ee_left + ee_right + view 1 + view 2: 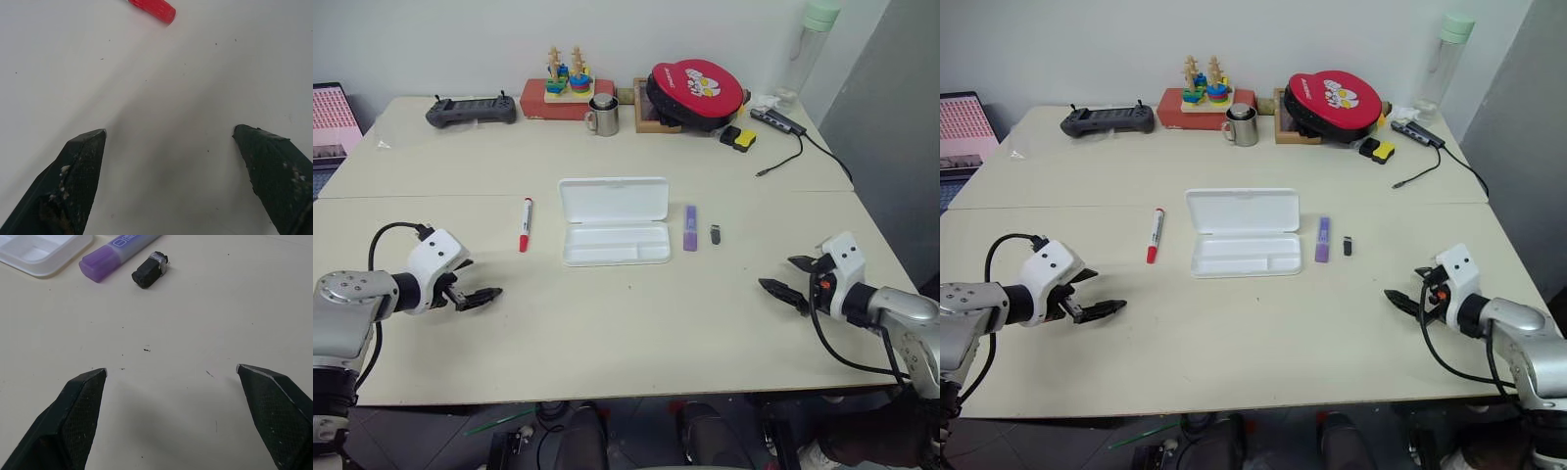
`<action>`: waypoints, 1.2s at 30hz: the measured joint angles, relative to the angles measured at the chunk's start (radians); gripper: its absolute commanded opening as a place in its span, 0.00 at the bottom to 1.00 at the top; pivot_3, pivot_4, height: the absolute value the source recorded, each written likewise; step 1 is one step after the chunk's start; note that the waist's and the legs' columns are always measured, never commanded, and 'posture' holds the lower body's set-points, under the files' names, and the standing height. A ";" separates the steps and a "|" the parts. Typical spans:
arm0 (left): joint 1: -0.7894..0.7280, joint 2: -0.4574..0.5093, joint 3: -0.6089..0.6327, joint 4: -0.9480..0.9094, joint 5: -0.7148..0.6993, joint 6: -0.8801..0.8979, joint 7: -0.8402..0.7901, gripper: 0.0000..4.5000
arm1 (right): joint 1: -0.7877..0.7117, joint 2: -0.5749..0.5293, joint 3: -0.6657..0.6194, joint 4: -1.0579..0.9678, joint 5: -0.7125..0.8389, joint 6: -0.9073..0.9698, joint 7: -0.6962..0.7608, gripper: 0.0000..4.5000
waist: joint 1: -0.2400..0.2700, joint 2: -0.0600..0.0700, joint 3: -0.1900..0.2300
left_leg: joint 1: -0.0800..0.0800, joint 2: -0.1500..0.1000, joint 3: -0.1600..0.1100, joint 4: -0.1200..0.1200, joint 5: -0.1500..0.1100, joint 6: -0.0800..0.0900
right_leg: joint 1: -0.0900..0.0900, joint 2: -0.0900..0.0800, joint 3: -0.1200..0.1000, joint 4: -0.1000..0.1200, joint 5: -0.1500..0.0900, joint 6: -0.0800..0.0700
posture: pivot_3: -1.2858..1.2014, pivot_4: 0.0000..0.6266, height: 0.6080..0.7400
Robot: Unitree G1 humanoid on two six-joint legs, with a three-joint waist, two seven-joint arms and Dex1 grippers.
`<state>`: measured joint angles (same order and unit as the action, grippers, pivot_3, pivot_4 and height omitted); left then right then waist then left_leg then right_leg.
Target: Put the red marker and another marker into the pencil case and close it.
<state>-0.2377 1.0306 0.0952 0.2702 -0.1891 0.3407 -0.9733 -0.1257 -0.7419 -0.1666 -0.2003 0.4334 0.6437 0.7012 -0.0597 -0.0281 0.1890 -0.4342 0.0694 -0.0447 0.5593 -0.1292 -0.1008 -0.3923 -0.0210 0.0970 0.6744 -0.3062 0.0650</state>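
The pencil case (614,241) lies open at mid-table, its white lid (613,199) flipped back flat. To its left lies the red marker (525,225), white-barrelled, with its red tip (156,7) ahead of my left gripper. A short purple marker (690,228) lies to the case's right, also seen as the purple marker (115,252) beside the case's corner (44,252). My left gripper (481,280) hovers open and empty over the near left table. My right gripper (785,274) is open and empty at the near right.
A tiny dark stick (715,234) lies just right of the purple marker. Along the far edge stand a game controller (470,110), a red box with a wooden toy (566,93), a metal mug (603,115), a red round bag (695,90), a bottle (813,44) and a cable (793,147).
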 measured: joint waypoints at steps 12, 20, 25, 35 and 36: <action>0.052 0.002 0.035 -0.052 -0.019 0.035 0.000 1.00 | -0.013 0.022 0.032 0.023 -0.019 -0.014 0.016 1.00 | 0.001 0.000 0.000 | 0.000 0.000 0.000 0.000 0.000 0.000 | 0.000 0.000 0.000 0.002 0.000 0.000 | 0.52 0.24 1.00; 0.097 -0.007 0.078 -0.090 -0.040 0.051 0.004 1.00 | -0.033 0.035 0.036 0.032 -0.019 -0.023 0.022 1.00 | 0.002 0.000 0.000 | 0.000 0.000 0.000 0.002 0.000 0.000 | 0.000 0.000 0.000 0.004 0.000 0.000 | 0.52 0.24 1.00; 0.120 -0.029 0.138 -0.140 -0.104 0.092 -0.004 1.00 | -0.033 0.042 0.032 0.028 0.002 -0.017 0.042 1.00 | 0.003 0.000 0.000 | 0.000 0.000 0.000 0.002 0.000 0.000 | 0.000 0.000 0.000 0.004 0.000 0.000 | 0.52 0.24 1.00; 0.148 -0.028 0.179 -0.169 -0.127 0.133 -0.002 1.00 | -0.040 0.039 0.034 0.027 0.011 -0.015 0.058 1.00 | 0.002 0.000 0.000 | 0.000 0.000 0.000 0.004 0.000 0.000 | 0.001 0.000 0.000 0.005 0.000 0.001 | 0.52 0.24 1.00; 0.151 -0.028 0.179 -0.177 -0.127 0.134 -0.003 1.00 | -0.042 0.039 0.034 0.027 0.011 -0.015 0.058 1.00 | 0.003 0.000 0.000 | 0.000 0.000 0.000 0.004 0.000 0.000 | 0.001 0.000 0.000 0.004 0.000 0.001 | 0.52 0.24 1.00</action>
<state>-0.0863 1.0027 0.2745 0.0928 -0.3160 0.4748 -0.9758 -0.1676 -0.7027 -0.1330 -0.1737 0.4447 0.6284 0.7588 -0.0572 -0.0284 0.1891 -0.4338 0.0694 -0.0452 0.5631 -0.1291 -0.1007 -0.3913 -0.0207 0.0968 0.6789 -0.3060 0.0659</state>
